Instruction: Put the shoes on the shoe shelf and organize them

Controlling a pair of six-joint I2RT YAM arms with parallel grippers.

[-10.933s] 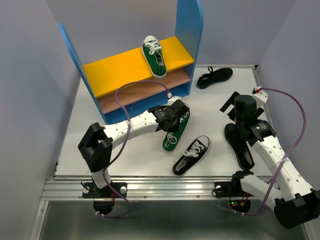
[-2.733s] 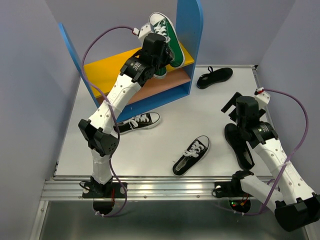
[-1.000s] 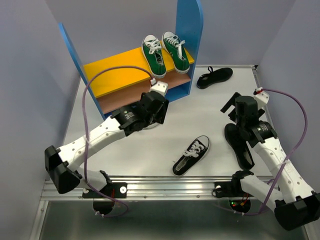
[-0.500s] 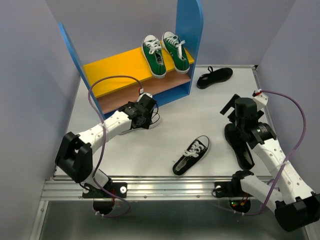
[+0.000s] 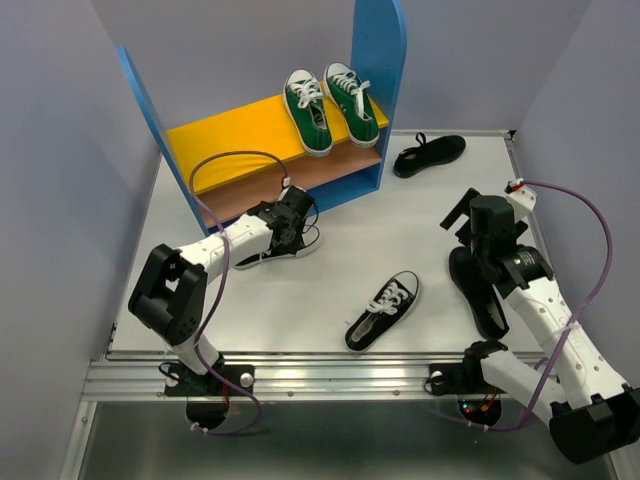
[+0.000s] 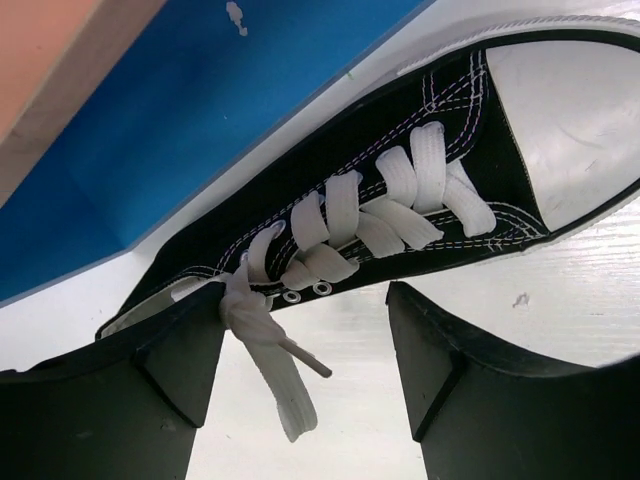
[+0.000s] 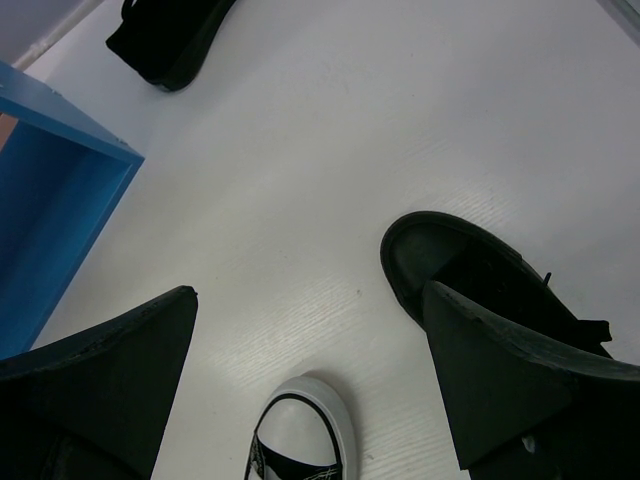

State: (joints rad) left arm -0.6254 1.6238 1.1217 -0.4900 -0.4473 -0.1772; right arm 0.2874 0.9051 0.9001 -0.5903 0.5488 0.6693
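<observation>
The shoes are pictured part-sorted. Two green sneakers (image 5: pixel 330 108) are set side by side at the right end of the shoe shelf (image 5: pixel 375 60), on its yellow-orange upper board (image 5: pixel 240 140), apparently so that the pair is kept together. Four others are scattered on the table (image 5: pixel 420 215). One black sneaker (image 6: pixel 400 200) is laid just in front of the shelf's foot. A second black sneaker (image 5: pixel 383 310) is seen mid-table, and two all-black shoes (image 5: pixel 478 290) are found at the far right (image 5: pixel 428 153) and beside the right arm.

The left arm is folded sharply at the elbow and stretched low toward the shelf. The left gripper (image 6: pixel 305 340) is tipped down over the nearer black sneaker, its fingers spread apart and nothing clamped; only a loose lace end is seen between them. A pickup is judged to be lined up. The right gripper (image 7: pixel 310 350) is held above the table, wide apart and empty.
</observation>
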